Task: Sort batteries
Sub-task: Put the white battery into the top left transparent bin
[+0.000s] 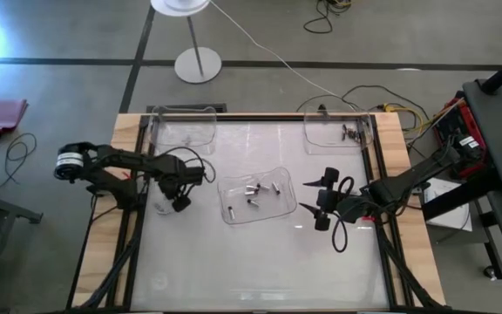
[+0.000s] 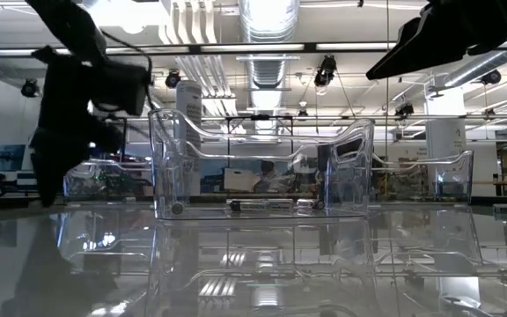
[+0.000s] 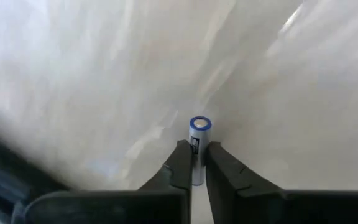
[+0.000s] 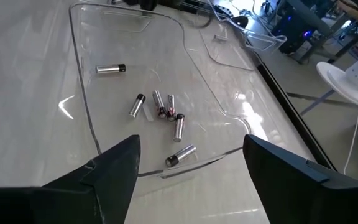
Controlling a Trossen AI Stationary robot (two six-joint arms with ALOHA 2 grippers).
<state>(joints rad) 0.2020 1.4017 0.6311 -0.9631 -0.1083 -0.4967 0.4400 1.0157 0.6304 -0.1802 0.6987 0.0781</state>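
The table [image 1: 260,262] is lying under a glossy white sheet, with wooden edges showing at its left and right sides. Three clear plastic trays are sitting on it: a middle tray [image 1: 257,195] near the centre, a far-left tray [image 1: 182,127] and a far-right tray [image 1: 338,131] along the far edge.

The left arm is reaching in from the left side, and the left gripper [image 1: 179,202] is hanging over the bare sheet just left of the middle tray. Its fingers [image 3: 180,167] are pinching one battery [image 3: 199,140] — a silvery cylinder with a blue-ringed white end, standing out past the fingertips. In the low view this gripper is showing as a dark shape at the left, above the tabletop.

The right arm is coming in from the right side, and the right gripper [image 1: 324,199] is hovering just right of the middle tray with its fingers spread wide, holding nothing.

The loose batteries [image 1: 254,192] are lying on the floor of the middle tray — in the right wrist view, one is lying apart near the tray's far end, a cluster [image 4: 163,106] of about four is sitting in the middle, and one more is resting by the near wall. A few small dark items [image 1: 350,133] are lying in the far-right tray; I cannot tell what they are.
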